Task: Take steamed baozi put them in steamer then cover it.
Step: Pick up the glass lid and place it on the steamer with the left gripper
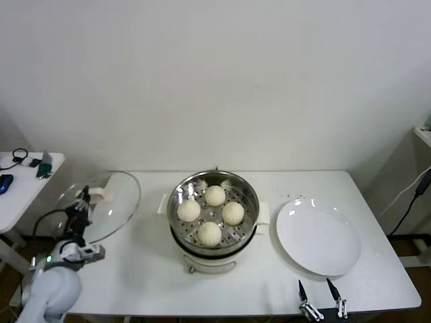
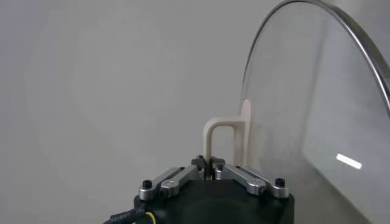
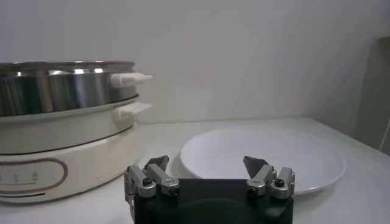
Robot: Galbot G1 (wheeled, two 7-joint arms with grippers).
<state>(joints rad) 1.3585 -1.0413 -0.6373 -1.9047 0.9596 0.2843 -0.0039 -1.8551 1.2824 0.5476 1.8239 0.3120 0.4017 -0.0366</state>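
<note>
Several steamed baozi point(image 1: 215, 195) sit on the perforated tray inside the steamer point(image 1: 250, 202) at the table's middle. The cover point(image 1: 118, 195), a clear glass lid with a metal rim, is tilted up at the table's left end. My left gripper point(image 1: 85, 197) is shut on the cover's cream-white handle point(image 2: 218, 135), with the glass point(image 2: 317, 115) just beside it in the left wrist view. My right gripper point(image 1: 321, 291) hangs open near the table's front edge, in front of the plate, with nothing between its fingers point(image 3: 157, 165).
A flat white plate point(image 1: 318, 237) lies right of the steamer point(image 3: 67, 97). A small side table point(image 1: 20, 178) with cables stands at the far left. A wall runs behind the table.
</note>
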